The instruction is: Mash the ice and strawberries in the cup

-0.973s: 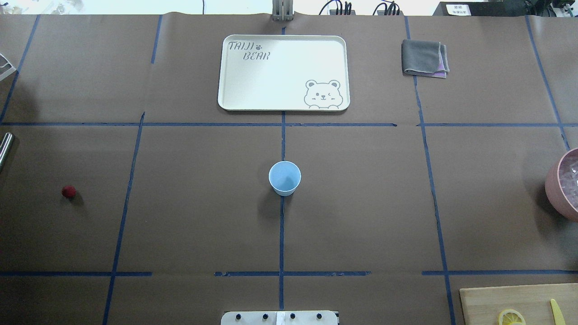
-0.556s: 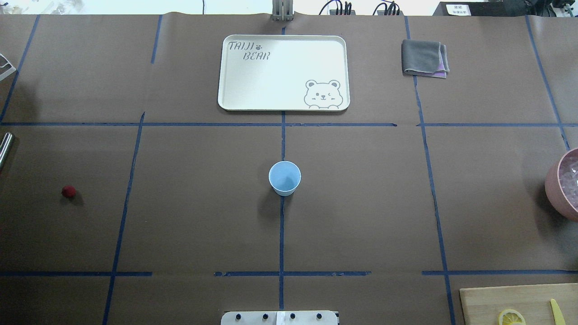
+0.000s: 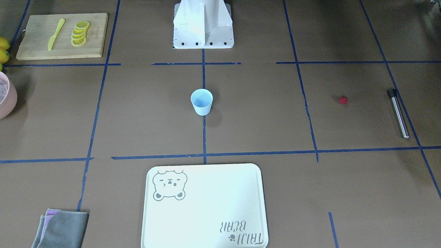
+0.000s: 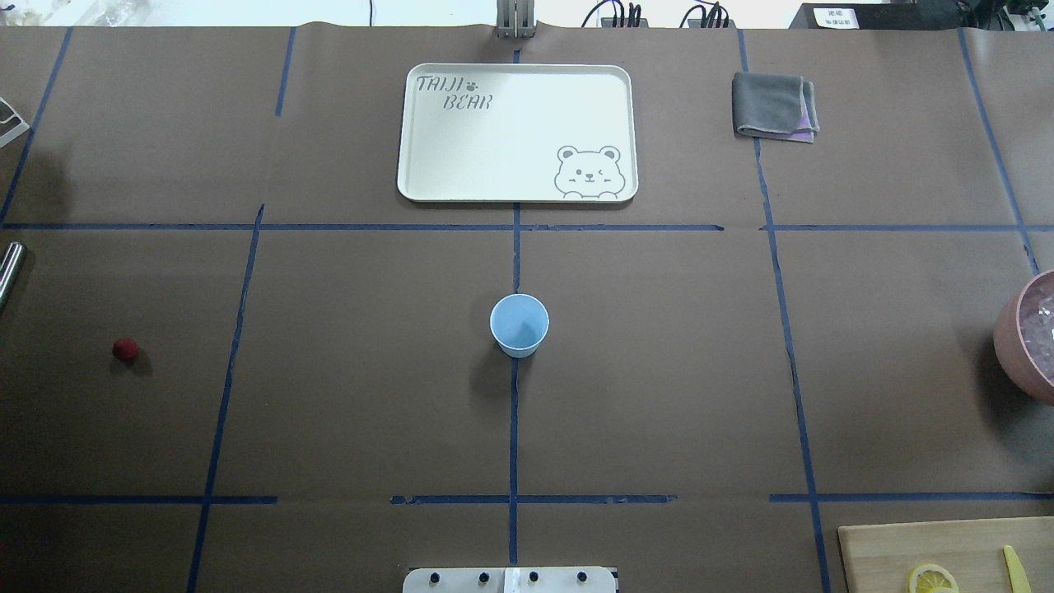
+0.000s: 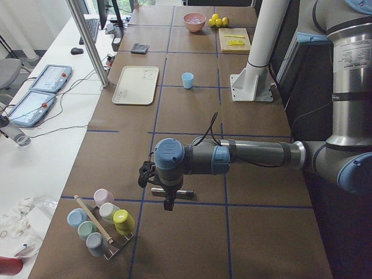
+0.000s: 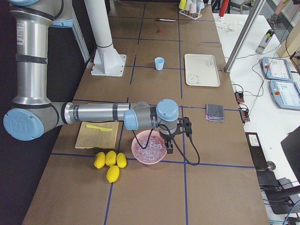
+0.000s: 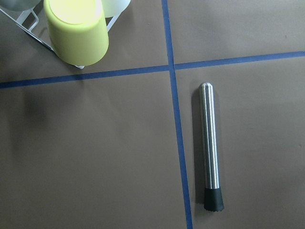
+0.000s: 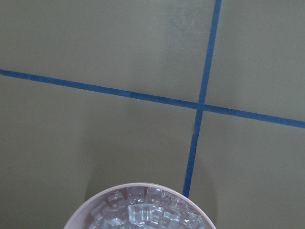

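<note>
Nothing is done yet; the one small pale blue plastic cup point(image 4: 519, 325) looks empty on the bench point(image 4: 659, 371). One small round red strawberry point(image 4: 125, 349) lies far to the cup's left, and one shiny metal masher stick point(image 7: 210, 148) lies beyond it. Many clear ice cubes point(image 8: 143, 212) fill one pink bowl point(image 6: 148, 151) far to the cup's right. The left gripper point(image 5: 168, 203) hangs over the stick and the right gripper point(image 6: 168, 147) over the bowl; I cannot tell if either is spread.

cup point(image 4: 519, 325): mouth open upward | tray point(image 4: 510, 140), strawberry point(image 4: 125, 349): well apart from it
</note>
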Robot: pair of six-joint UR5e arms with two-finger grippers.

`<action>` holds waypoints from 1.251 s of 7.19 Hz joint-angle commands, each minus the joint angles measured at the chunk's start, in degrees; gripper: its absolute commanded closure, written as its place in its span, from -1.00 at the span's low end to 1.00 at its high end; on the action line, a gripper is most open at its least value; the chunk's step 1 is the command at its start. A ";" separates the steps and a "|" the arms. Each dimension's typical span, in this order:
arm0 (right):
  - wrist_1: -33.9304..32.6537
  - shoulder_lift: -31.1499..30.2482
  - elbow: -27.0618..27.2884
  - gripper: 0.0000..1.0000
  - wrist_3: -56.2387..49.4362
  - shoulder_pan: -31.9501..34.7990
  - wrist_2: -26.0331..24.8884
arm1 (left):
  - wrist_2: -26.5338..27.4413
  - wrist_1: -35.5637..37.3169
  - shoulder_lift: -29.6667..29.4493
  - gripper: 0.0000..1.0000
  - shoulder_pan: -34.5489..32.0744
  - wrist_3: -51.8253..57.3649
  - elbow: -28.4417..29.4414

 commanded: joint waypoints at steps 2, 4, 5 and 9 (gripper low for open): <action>5.86 -3.57 0.33 -0.72 -0.23 -3.49 0.32 | 0.00 -0.10 -0.06 -1.00 -0.03 0.00 -0.07; 5.69 -3.75 -0.02 -0.56 -0.06 -5.53 0.50 | 0.00 -0.18 -0.14 -1.00 -0.03 0.00 -0.07; 5.60 -3.75 -0.28 -0.49 0.29 -5.97 0.50 | 0.00 -0.10 -0.15 -1.00 0.06 0.00 -0.07; 5.95 -2.96 -3.88 -0.26 -0.05 -9.84 0.06 | -0.09 -0.27 -0.15 -1.00 0.06 0.00 -0.07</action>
